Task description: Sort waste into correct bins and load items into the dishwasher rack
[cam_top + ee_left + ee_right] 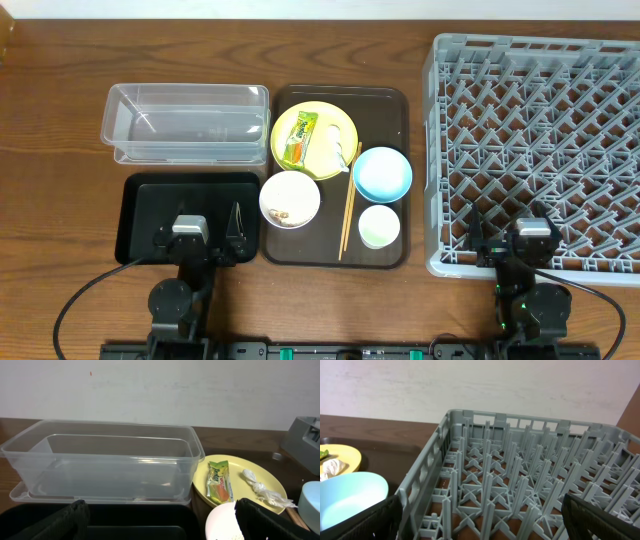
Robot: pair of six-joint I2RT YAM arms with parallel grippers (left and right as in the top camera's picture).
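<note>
The yellow plate [313,141] on the brown serving tray [388,108] holds the snack wrapper [299,138] and the crumpled paper scrap [338,152]. The white bowl [290,199] holds a few brown food scraps. The light-blue bowl [382,173], the pale cup [379,226] and the wooden chopsticks [349,213] lie on the same tray. The clear tub [185,122] and the black tray [190,214] sit at the left, the grey dishwasher rack [540,150] at the right. My left gripper [196,243] is open and empty over the black tray. My right gripper [512,245] is open and empty over the rack's near edge.
The left wrist view shows the clear tub [100,460], the plate [240,482] with the wrapper [218,480] and the paper scrap [260,487]. The right wrist view shows the rack's pegs [520,480] and the blue bowl [347,497]. Bare wooden table [60,150] lies at far left.
</note>
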